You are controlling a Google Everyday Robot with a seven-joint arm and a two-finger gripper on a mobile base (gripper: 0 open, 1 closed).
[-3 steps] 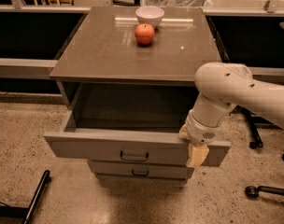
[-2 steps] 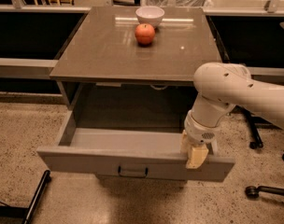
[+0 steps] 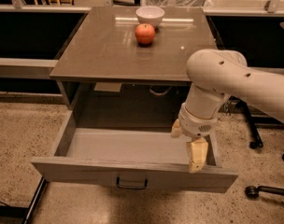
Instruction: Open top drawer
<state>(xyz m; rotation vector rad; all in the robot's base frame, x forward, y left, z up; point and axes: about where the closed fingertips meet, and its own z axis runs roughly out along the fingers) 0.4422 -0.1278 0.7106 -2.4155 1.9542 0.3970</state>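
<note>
The top drawer (image 3: 132, 172) is pulled far out of the grey cabinet, its plain grey inside bare. Its dark pull handle (image 3: 131, 185) sits at the middle of the front panel. My gripper (image 3: 192, 148) hangs from the white arm (image 3: 216, 78) over the drawer's right front corner, one tan fingertip (image 3: 197, 155) resting at the top edge of the front panel. The two lower drawers are hidden beneath the open one.
A red apple (image 3: 145, 33) and a white bowl (image 3: 150, 16) sit at the back of the cabinet top (image 3: 104, 45). Office chair bases (image 3: 263, 190) stand on the speckled floor at right. Dark shelving flanks the cabinet.
The top drawer has slid much further out toward the camera, covering the lower drawers. My gripper has risen a little and opened wider.
</note>
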